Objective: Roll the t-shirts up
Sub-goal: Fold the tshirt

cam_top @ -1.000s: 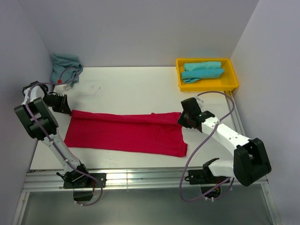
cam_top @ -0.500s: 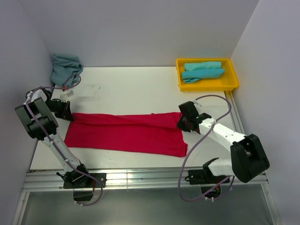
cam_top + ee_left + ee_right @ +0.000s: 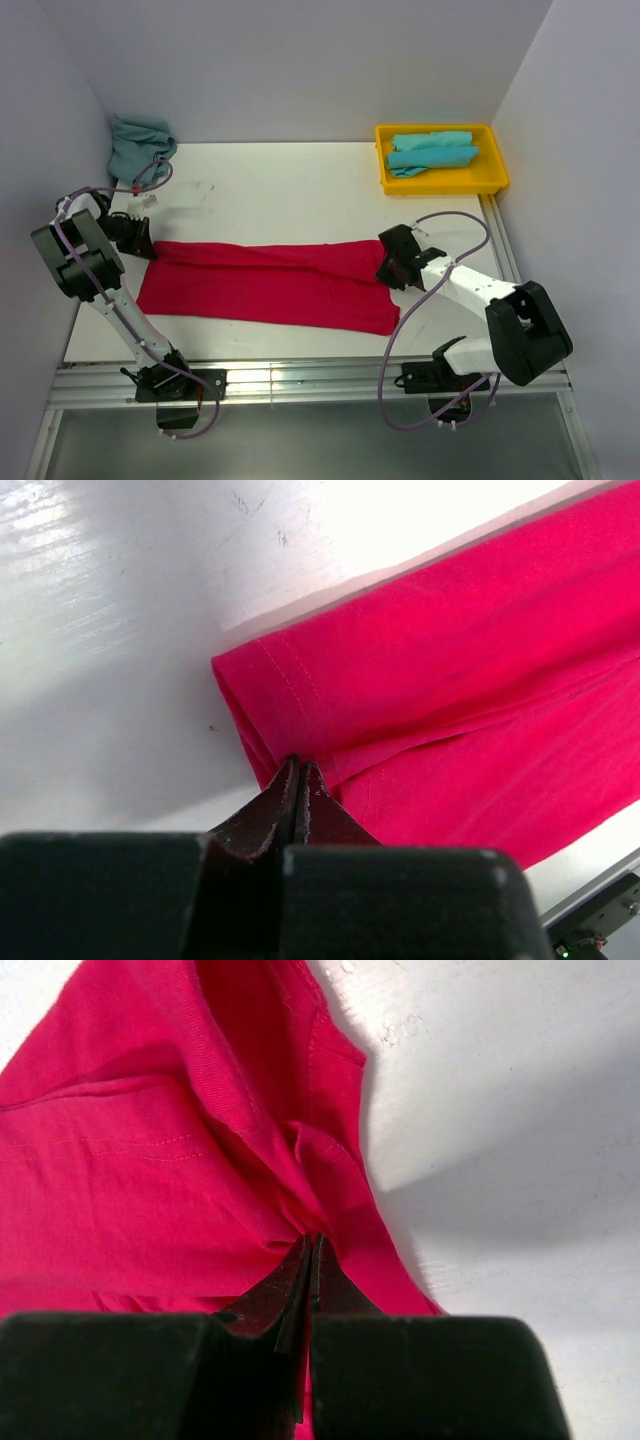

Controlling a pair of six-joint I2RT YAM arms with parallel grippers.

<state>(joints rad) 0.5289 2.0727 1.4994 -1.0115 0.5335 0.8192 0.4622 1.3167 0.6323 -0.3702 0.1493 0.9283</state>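
Claws [image 3: 299, 770] [image 3: 312, 1245]: red t-shirt [image 3: 265, 285]; tray [image 3: 445, 186]: turquoise t-shirts [image 3: 432, 150]

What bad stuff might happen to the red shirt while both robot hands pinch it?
The left end effector pinches only a thin folded edge of the red t-shirt, so the cloth might slip out if pulled. The right end effector holds a bunched-up wrinkle, so the fold may come out crooked and the roll lumpy.

The red t-shirt [image 3: 450, 680] is cut off at the right edge of the left wrist view, and at the left and top edges of the right wrist view. From above, the tips of the left gripper [image 3: 298, 780] and right gripper [image 3: 312, 1255] show at the edges of the red t-shirt.
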